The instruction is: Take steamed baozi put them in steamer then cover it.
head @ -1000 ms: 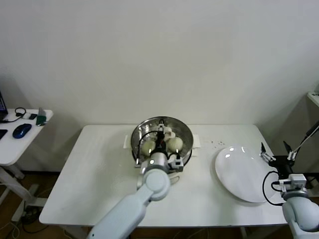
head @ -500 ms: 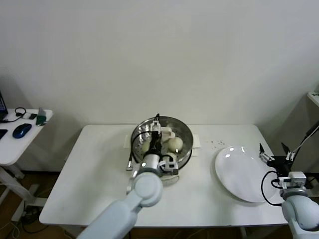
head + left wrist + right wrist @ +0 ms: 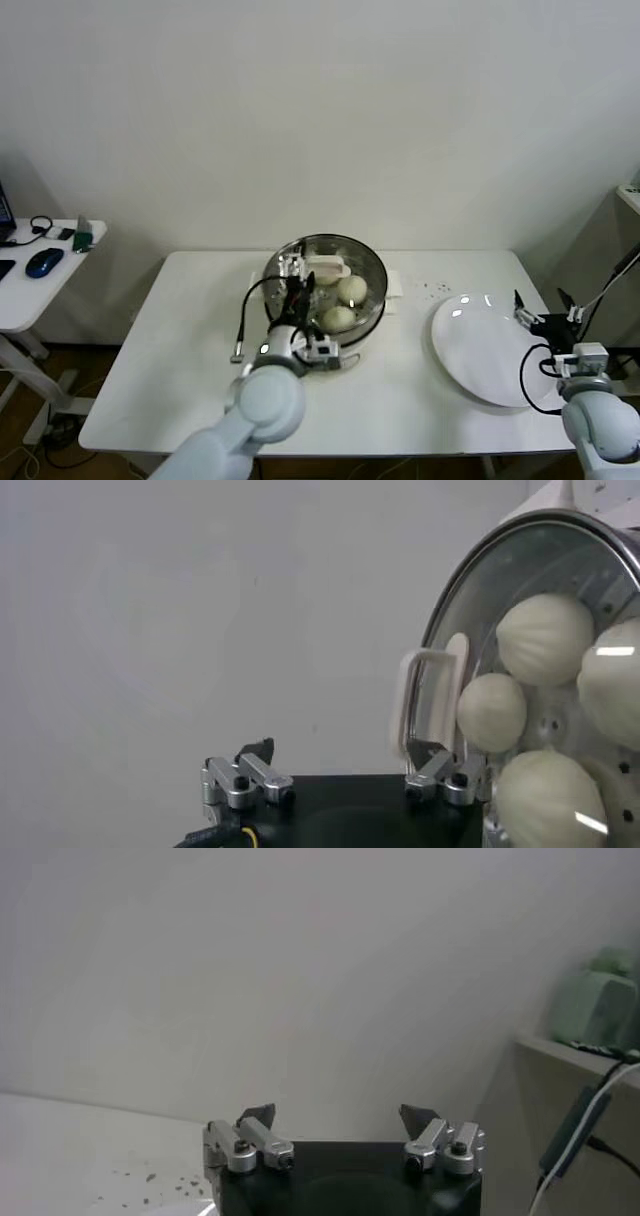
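The steamer [image 3: 372, 300] stands at the back middle of the table with the cover [image 3: 350, 252] resting on it, its white bar handle [image 3: 327, 268] on top. Several baozi [image 3: 351, 288] show through the glass. From the left wrist view the same baozi [image 3: 545, 635] lie under the cover [image 3: 470, 600], whose handle [image 3: 428, 705] is beside one fingertip. My left gripper [image 3: 297, 290] [image 3: 345, 765] is open and empty, just left of the handle. My right gripper [image 3: 545, 318] [image 3: 340, 1118] hangs open and empty at the table's right edge.
An empty white plate [image 3: 485, 345] lies on the right side of the table, next to my right gripper. Dark crumbs [image 3: 435, 288] dot the table behind it. A small side table with a blue mouse [image 3: 44, 262] stands far left.
My left gripper has opened, let go of the cover's handle and drawn back to the left and toward me. The cover stays on the steamer. The right arm has barely moved.
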